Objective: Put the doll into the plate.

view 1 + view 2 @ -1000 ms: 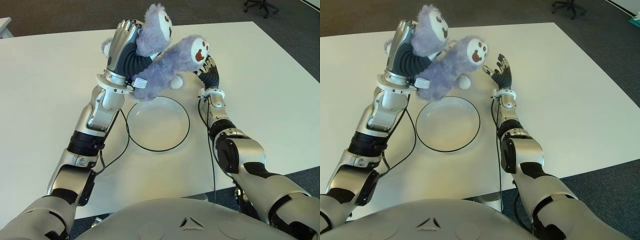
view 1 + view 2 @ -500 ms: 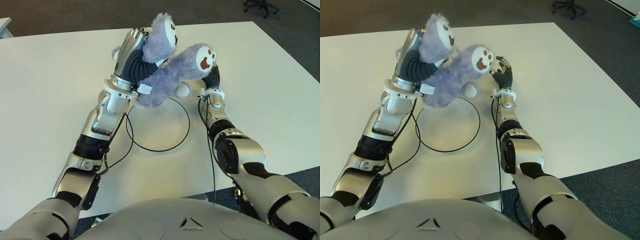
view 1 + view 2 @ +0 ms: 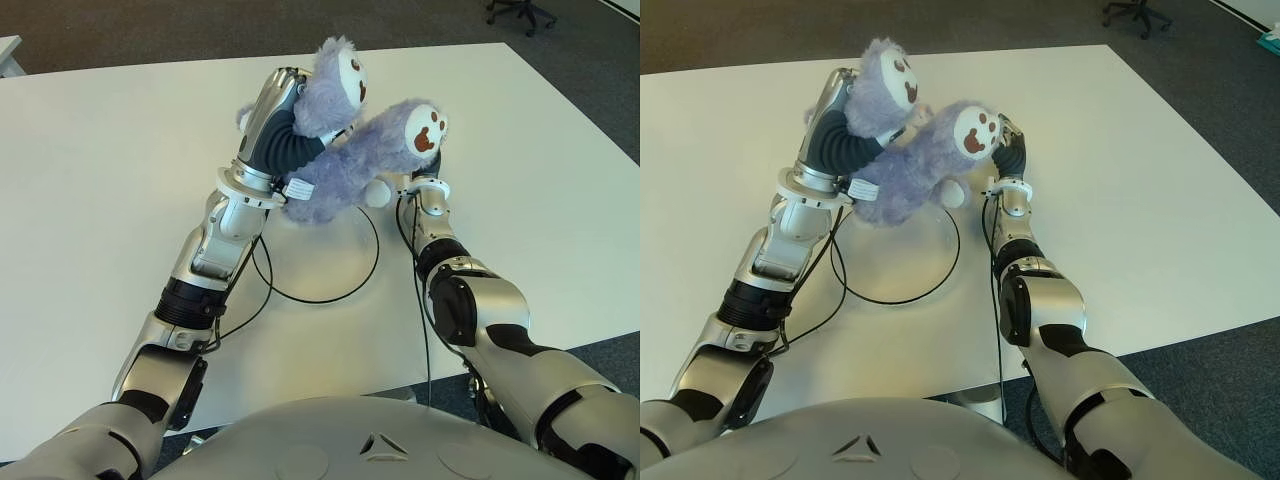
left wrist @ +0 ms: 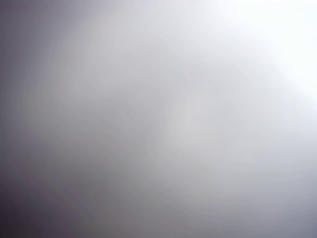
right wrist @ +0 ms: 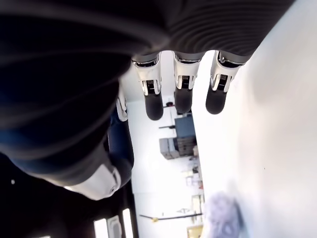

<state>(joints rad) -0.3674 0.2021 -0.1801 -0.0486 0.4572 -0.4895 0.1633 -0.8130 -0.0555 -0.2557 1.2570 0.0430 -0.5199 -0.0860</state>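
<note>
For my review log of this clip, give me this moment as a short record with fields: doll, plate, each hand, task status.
doll: purple plush doll, held in the air above the plate's far rim
plate: clear plate with a dark rim, on the white table, nothing in it
left hand: left hand wrapped around the doll's body, raised off the table
right hand: right hand beside the doll's foot, on its right, fingers extended, holding nothing
task status: doll not yet in the plate

Doll (image 3: 350, 165) above plate's (image 3: 345, 290) far rim — right hand (image 3: 1008, 158) behind
</note>
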